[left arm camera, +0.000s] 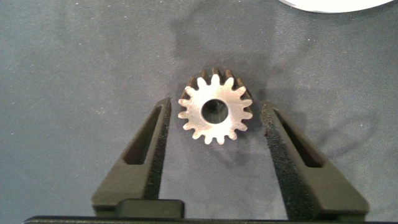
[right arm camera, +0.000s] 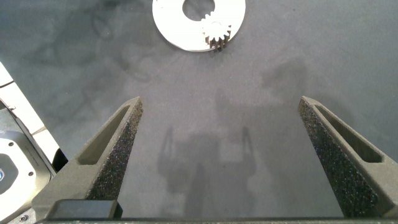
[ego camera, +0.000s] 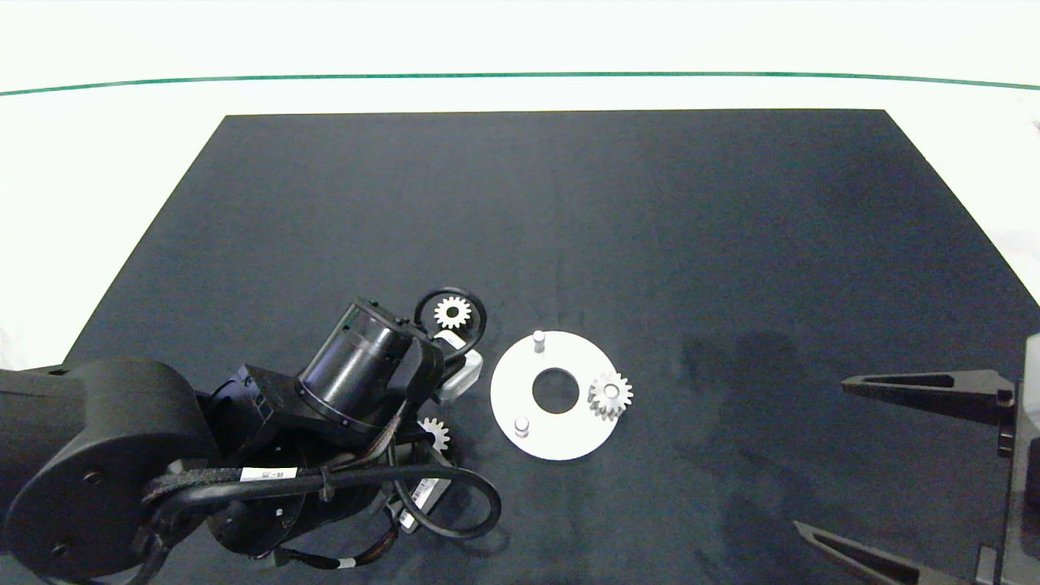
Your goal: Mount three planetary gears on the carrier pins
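The white carrier disc (ego camera: 556, 439) lies on the black mat with two bare carrier pins (ego camera: 538, 337) (ego camera: 522, 424). One planetary gear (ego camera: 611, 396) sits over the pin on the disc's right side, also seen as gear (right arm camera: 216, 31) on the disc (right arm camera: 171, 25). A second gear (ego camera: 452, 311) lies loose left of the disc. A third gear (ego camera: 436, 433) peeks out from under my left arm (ego camera: 357, 370). My left gripper (left arm camera: 216, 104) is open, its fingers (left arm camera: 146, 149) straddling a gear (left arm camera: 215, 114) flat on the mat without touching it. My right gripper (ego camera: 821, 455) (right arm camera: 221, 102) hangs open and empty at the right.
The black mat (ego camera: 650, 227) covers most of the white table (ego camera: 122, 162). A black cable loop (ego camera: 455, 504) from the left arm lies near the disc's left side. The disc's edge (left arm camera: 336, 5) shows just beyond the left gripper's fingertips.
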